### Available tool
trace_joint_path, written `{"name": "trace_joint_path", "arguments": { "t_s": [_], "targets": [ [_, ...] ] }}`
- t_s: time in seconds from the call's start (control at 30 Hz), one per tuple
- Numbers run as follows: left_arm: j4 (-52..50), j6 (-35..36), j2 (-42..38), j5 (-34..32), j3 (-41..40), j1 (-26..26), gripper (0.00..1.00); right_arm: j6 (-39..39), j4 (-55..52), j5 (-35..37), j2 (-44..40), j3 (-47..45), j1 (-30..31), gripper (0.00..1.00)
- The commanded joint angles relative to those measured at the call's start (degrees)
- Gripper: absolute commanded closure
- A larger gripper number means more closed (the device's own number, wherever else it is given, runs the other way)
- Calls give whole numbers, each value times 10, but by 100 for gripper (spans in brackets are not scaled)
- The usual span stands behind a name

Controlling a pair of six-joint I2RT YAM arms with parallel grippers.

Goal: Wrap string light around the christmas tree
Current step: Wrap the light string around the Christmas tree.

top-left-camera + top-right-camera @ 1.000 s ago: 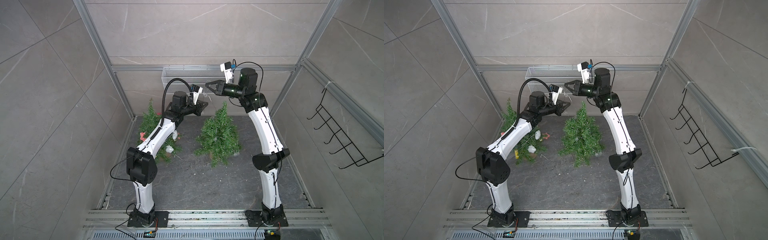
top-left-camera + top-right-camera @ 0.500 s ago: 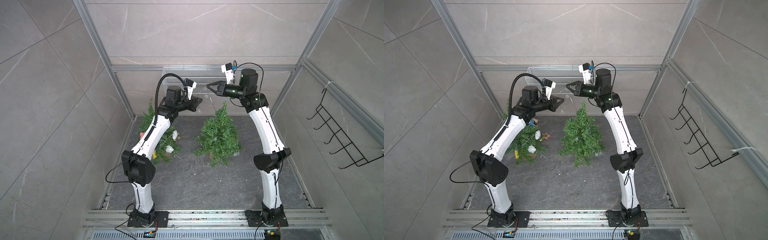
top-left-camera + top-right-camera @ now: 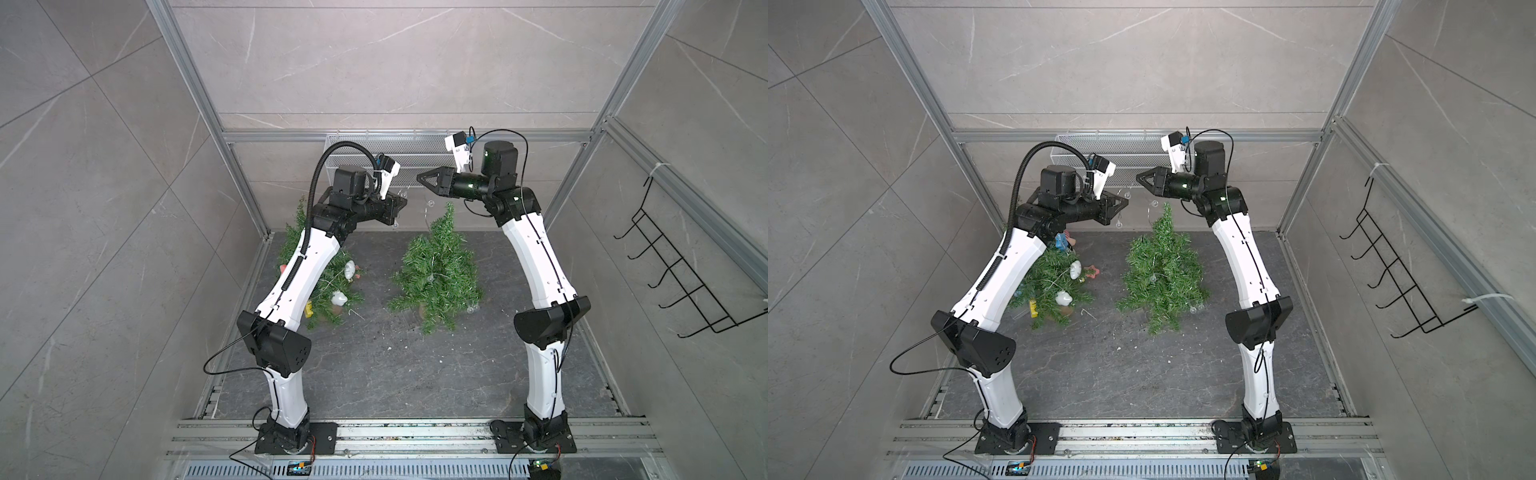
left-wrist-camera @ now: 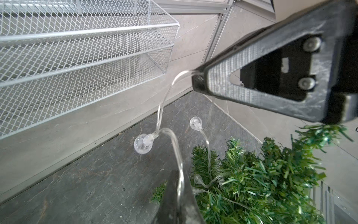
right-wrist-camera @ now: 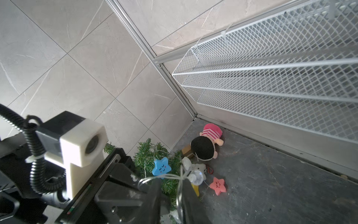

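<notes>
string light (image 4: 143,144): a slack span hangs just above the tip of the tree (image 3: 436,274), with lower bulbs lying in its branches. left fingers (image 4: 170,203) clamped on the wire; right fingers (image 5: 151,195) slightly apart, wire lying between them. advice: keep one firm hold, lead the span around the crown with little slack, avoid tipping the tree

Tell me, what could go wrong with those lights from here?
1. The right fingers stand slightly apart, with the string only at their tips: it could slip off before it goes round the tree.
2. The left fingers pinch the string, which runs down into the branches: a hard pull might tip the tree.
</notes>
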Motion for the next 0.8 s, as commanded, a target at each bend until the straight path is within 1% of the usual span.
{"name": "trace_joint_path", "arguments": {
  "t_s": [0.0,0.1,0.2,0.33,0.5,0.57,0.63,0.77],
  "targets": [
    [-61,43,-38,-49,52,-1,100,-13,-4,-4,-34,-19,-4,70],
    [-99,52,-32,-106,92,0,100,-25,-27,-9,-41,-22,-12,61],
    [-137,58,-21,-132,143,0,100,-32,-45,-13,-51,-35,-24,55],
    [-140,48,-21,-104,172,-2,100,-48,-52,1,-77,-73,-32,53],
    [-149,50,-24,-102,193,-11,100,-45,-42,17,-129,-141,-57,53],
    [-161,52,-30,-102,194,-23,100,-43,-41,30,-160,-184,-68,53],
    [-174,53,-41,-110,189,-38,100,-44,-36,47,-197,-234,-73,53],
    [-212,58,-70,-154,153,-86,100,-51,-52,75,-269,-318,-75,53]
  ]
}}
